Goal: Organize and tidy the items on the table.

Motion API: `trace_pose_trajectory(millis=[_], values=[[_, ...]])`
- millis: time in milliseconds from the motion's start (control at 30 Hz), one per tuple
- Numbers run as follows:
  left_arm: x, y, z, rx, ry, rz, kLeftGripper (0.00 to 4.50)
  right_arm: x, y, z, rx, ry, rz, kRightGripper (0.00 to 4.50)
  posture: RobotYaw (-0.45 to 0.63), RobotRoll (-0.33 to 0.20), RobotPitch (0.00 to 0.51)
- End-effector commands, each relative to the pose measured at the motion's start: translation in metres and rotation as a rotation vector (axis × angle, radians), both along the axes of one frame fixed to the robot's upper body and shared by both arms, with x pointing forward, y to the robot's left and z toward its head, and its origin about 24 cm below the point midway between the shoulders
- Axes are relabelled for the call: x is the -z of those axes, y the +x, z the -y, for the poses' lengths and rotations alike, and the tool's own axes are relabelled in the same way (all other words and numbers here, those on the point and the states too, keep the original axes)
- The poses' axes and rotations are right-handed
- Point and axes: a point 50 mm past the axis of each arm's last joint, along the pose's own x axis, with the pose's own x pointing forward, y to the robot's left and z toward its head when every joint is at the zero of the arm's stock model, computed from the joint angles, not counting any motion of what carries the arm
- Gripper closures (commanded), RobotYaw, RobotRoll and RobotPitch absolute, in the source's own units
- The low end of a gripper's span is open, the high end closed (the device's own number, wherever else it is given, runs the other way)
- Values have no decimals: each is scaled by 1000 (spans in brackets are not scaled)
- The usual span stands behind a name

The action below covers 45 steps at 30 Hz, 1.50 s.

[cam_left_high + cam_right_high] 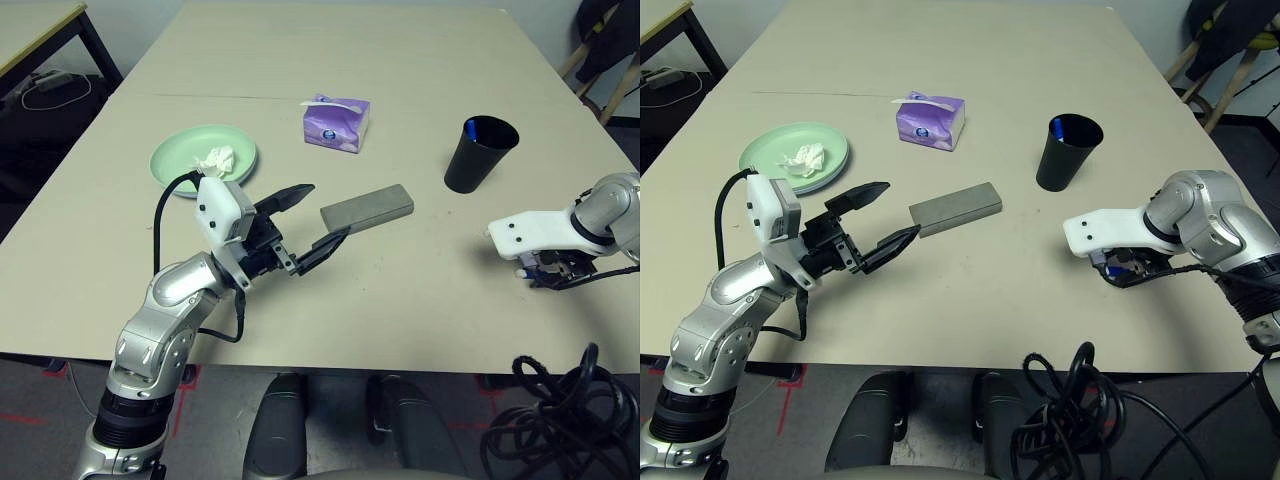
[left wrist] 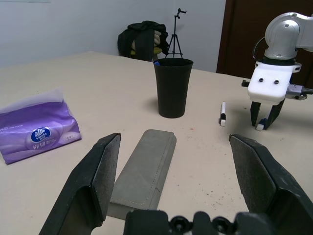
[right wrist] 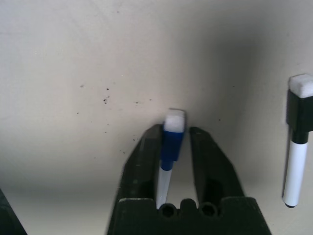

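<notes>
Nearest to us, our left tool [image 1: 307, 226] hangs with its two black fingers spread wide, one tip almost at the near end of the grey glasses case [image 1: 367, 207], as if lined up to straddle it. Our right tool [image 3: 173, 147] is still closing around a white pen with a blue cap [image 3: 169, 147], low over the worktop [image 1: 400, 290], probably so it can go into the black cup [image 1: 479, 153]. That cup stands beyond the right tool and to the case's right, something blue already inside it. A second pen with a black cap [image 3: 296, 147] lies just beside the first one. Left of the case sits the pale green plate [image 1: 190, 152] with a crumpled tissue [image 1: 218, 159] on it; behind the case stands the purple tissue box [image 1: 337, 122].
</notes>
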Motion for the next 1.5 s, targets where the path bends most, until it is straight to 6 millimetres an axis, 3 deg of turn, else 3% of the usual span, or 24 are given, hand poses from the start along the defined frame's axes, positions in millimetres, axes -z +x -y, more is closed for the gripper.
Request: trace_pose_trajectory(millis=[33,433,633,800,1133,1500], values=[[0,-3,1,8,5,-3,0,23,-9,2,3,-2,-111,4077,92,0,181],[2,-2,0,16,12,-9,0,23,-13,3,20,30,-110,4077,86,0,182],[2,-1,-2,12,12,-6,0,6,-12,-10,18,135,-66,4077,86,0,182],[2,-1,-3,10,15,-5,0,-15,-13,-30,46,304,-45,4077,74,0,177],[3,0,-4,15,21,-8,0,-63,-5,-91,124,845,56,4077,68,0,179],[2,1,-3,25,27,-11,0,-118,24,-118,155,1413,512,4077,54,0,174]])
